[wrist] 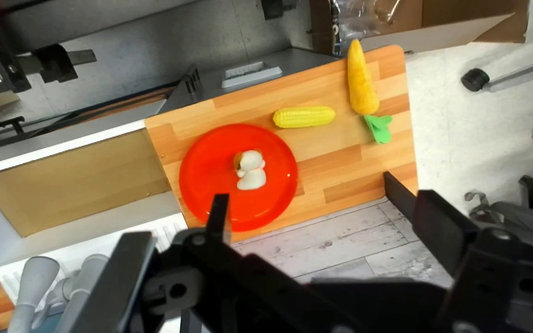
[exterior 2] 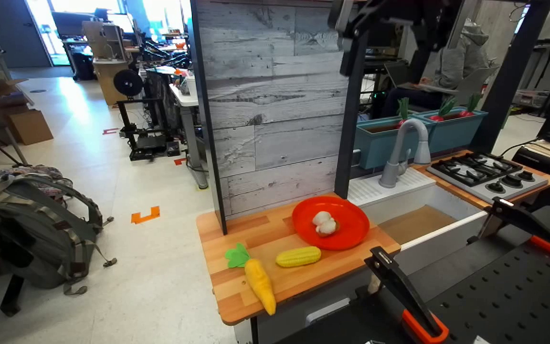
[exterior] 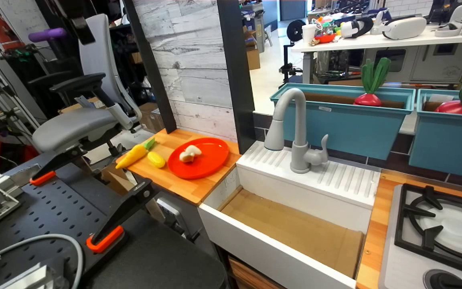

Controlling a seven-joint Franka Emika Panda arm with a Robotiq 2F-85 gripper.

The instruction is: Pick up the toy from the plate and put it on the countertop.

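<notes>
Wood bench [wrist: 331, 159] next to white sink [exterior: 261, 251] w/ gray faucet [exterior: 302, 120]; gray office chair [exterior: 74, 128] in bg. Small white & brn toy dog [wrist: 251, 173] on red plate [wrist: 204, 171], approx. mid. Yel. corn cob [wrist: 304, 116] just beside plate; grn-topped yel. carrot [wrist: 362, 85] nr bench end. Tool [wrist: 324, 208] spread wide in wrist view, hangs high, well apart from dog & plate.

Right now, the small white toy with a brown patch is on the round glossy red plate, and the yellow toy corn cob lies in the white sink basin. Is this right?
Not quite: the yellow toy corn cob lies on the tan wooden countertop, not in the sink basin, as the wrist view shows. The rest is right.
</notes>
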